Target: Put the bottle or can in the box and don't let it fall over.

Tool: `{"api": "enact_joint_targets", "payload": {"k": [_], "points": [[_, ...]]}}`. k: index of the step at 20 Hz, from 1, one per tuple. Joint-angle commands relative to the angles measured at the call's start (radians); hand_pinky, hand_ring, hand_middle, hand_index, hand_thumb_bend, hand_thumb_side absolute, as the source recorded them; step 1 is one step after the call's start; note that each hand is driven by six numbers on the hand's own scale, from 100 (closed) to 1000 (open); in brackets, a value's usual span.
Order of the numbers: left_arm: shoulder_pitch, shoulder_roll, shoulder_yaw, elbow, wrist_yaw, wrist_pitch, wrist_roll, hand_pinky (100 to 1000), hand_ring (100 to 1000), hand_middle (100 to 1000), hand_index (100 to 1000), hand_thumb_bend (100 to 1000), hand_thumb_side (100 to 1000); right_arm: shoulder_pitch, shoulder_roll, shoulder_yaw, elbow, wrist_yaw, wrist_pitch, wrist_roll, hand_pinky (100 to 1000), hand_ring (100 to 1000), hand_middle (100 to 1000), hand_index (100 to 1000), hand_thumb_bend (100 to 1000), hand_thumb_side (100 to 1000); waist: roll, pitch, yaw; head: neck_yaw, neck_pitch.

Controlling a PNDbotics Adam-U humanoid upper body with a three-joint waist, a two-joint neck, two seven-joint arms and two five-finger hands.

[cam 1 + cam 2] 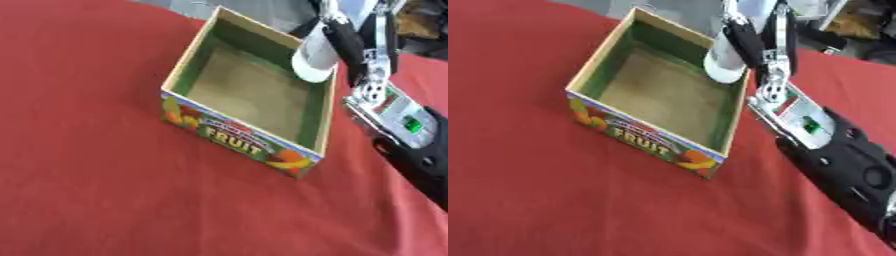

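An open cardboard box with "FRUIT" printed on its front and green inner walls sits on the red cloth, with nothing inside. My right hand comes in from the right and is curled round a white bottle or can. The container hangs tilted above the box's far right corner, its round bottom end pointing down toward the box floor. Fingers cover most of its upper part. My left hand shows in neither view.
A red cloth covers the table all round the box. My black right forearm stretches along the box's right side. Grey floor and dark clutter lie beyond the table's far edge.
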State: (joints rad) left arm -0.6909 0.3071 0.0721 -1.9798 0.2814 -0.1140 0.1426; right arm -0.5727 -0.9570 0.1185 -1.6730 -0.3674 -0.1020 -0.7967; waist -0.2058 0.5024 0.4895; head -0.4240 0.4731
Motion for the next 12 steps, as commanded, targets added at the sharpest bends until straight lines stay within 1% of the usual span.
{"api": "enact_joint_targets", "payload": {"k": [1,3,5,6,10,12], "points": [[-0.017,0.008,0.004,-0.02,0.009,-0.006,0.001,509,1000,1000,590,153,690,-0.019,-0.014,-0.001,0.011,0.028,0.001,0.005,883,641,250,208,100,416,0.013,-0.02,-0.001,0.015,-0.008],[-0.018,0.007,0.004,-0.02,0.009,-0.005,0.0,509,1000,1000,590,153,690,-0.023,-0.006,0.004,0.019,0.026,0.005,0.003,882,641,253,210,100,415,0.014,-0.02,-0.002,0.02,-0.016],[-0.017,0.005,0.005,-0.02,0.008,-0.005,0.0,509,1000,1000,590,153,690,-0.027,0.003,0.011,0.026,0.021,0.009,0.002,882,642,257,213,100,414,0.017,-0.019,-0.004,0.016,-0.019],[-0.017,0.004,0.005,-0.02,0.008,-0.005,0.0,508,1000,1000,590,153,690,-0.03,0.009,0.016,0.031,0.016,0.012,0.0,879,643,286,233,100,413,0.02,-0.018,-0.005,0.008,-0.017],[-0.013,0.001,0.007,-0.02,0.008,-0.007,0.001,507,1000,1000,590,149,689,-0.047,0.027,0.034,0.048,-0.006,0.029,-0.004,877,659,347,305,100,419,0.031,-0.013,-0.009,-0.02,0.002],[-0.01,0.001,0.007,-0.02,0.007,-0.009,0.0,506,1000,1000,589,147,688,-0.055,0.031,0.04,0.048,-0.012,0.035,-0.003,883,688,399,353,100,464,0.035,-0.011,-0.011,-0.027,0.008]]}}
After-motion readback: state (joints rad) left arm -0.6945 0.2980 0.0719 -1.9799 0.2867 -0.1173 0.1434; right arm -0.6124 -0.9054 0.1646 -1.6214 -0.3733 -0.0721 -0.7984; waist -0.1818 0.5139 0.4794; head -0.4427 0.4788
